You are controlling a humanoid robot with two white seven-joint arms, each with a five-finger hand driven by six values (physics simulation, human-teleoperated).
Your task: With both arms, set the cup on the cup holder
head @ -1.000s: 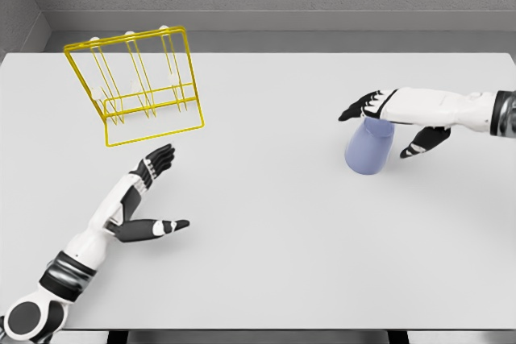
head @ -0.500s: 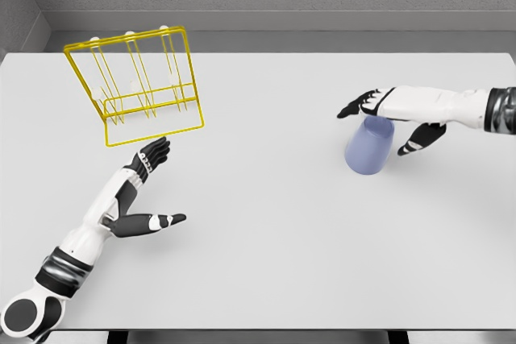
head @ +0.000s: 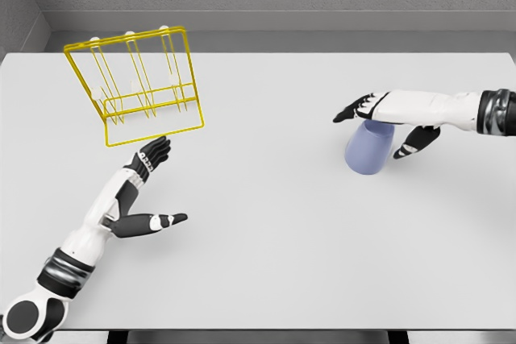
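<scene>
A: Where is the cup (head: 369, 148) placed, and how is it approached?

B: The blue cup is seen on the right half of the white desk (head: 274, 223), apparently set upside down, with the wider end toward the near side and its long axis roughly upright, tilted slightly. The right robot hand (head: 387, 122) is positioned directly over the cup's far, upper end. The fingers (head: 351, 110) are spread out to the left, past the cup, and the thumb is lowered on the cup's right side. Nothing is gripped yet; whether the palm touches the cup cannot be told.

A: And the left side?

B: The left robot hand (head: 145, 191) is held open near the left edge of the scene, its fingertips just short of the near rail of the yellow wire cup holder (head: 137, 86). No object is held by it. The cup holder is stood at the far left of the desk, well apart from the cup.

A: On which relation does the coming move depend?

B: The cup lies immediately below the right robot hand and far to the right of the left one, so a grasp by the right robot hand is judged the step in hand. A closing of fingers and thumb around the cup's body is called for, then a carry leftward and farther back toward the holder's pegs, where the left robot hand is already stationed.
</scene>
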